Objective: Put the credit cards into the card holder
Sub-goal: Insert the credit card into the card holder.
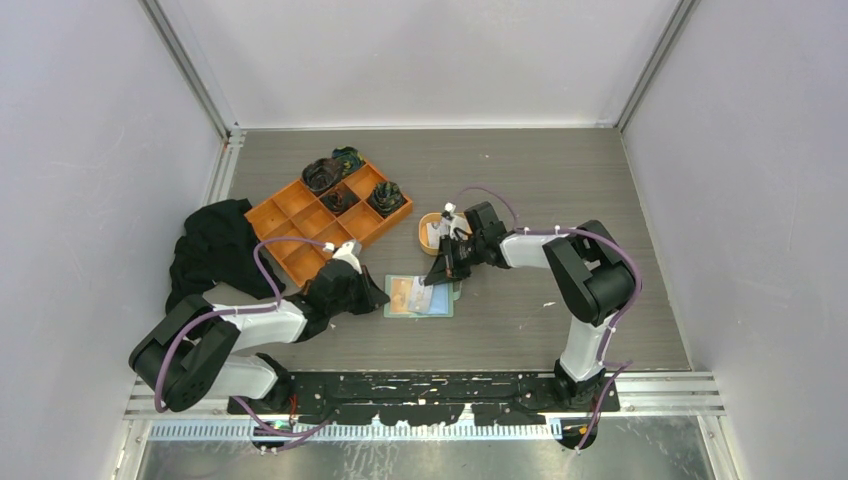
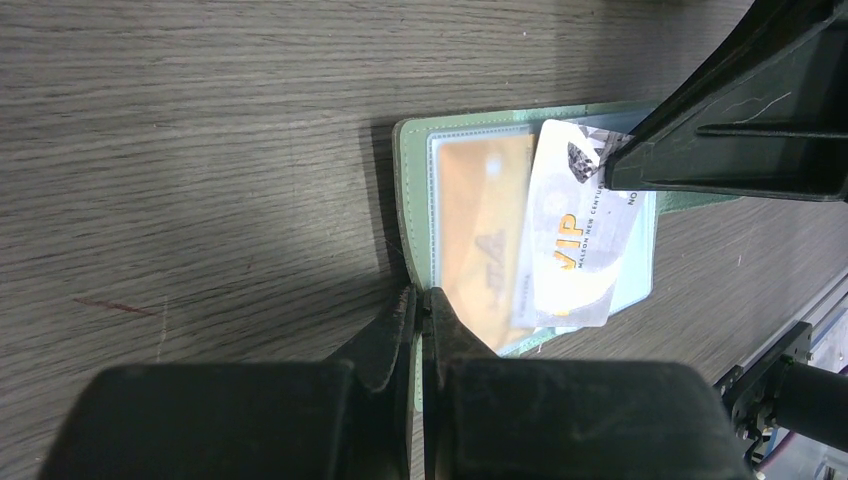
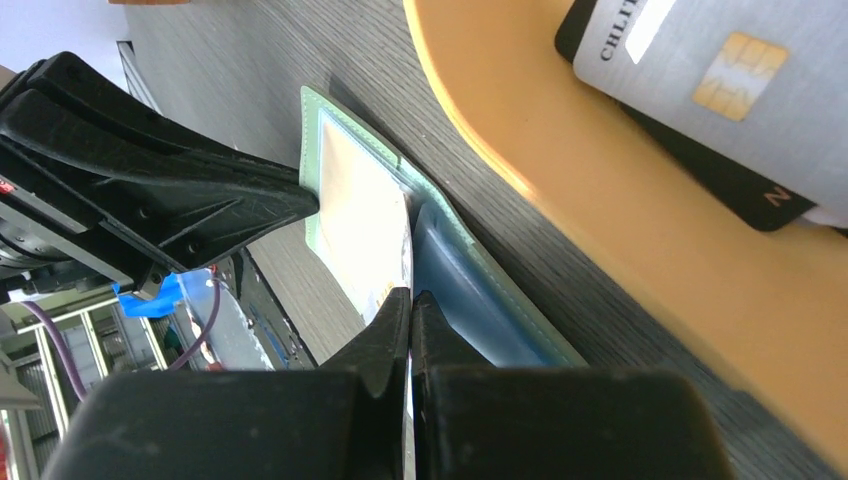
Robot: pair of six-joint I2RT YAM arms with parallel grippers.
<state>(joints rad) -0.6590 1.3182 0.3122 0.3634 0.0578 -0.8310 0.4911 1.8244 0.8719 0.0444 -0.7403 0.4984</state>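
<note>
The sage-green card holder (image 1: pixel 437 305) lies open on the table, also in the left wrist view (image 2: pixel 412 180) and the right wrist view (image 3: pixel 470 290). An orange card (image 2: pixel 480 230) sits in its pocket. My left gripper (image 1: pixel 380 297) (image 2: pixel 422 305) is shut on the holder's left edge. My right gripper (image 1: pixel 430 281) (image 3: pixel 410 300) is shut on a white VIP credit card (image 2: pixel 575 240) and holds it tilted over the open holder, one end on the pocket. More credit cards, a silver one (image 3: pixel 720 90) on a black one (image 3: pixel 700 170), lie in the oval orange dish (image 3: pixel 600 190).
The oval orange dish (image 1: pixel 424 238) stands just behind the holder, close to my right wrist. An orange compartment tray (image 1: pixel 300 215) with dark items stands at the back left. A black cloth (image 1: pixel 215 245) lies left of it.
</note>
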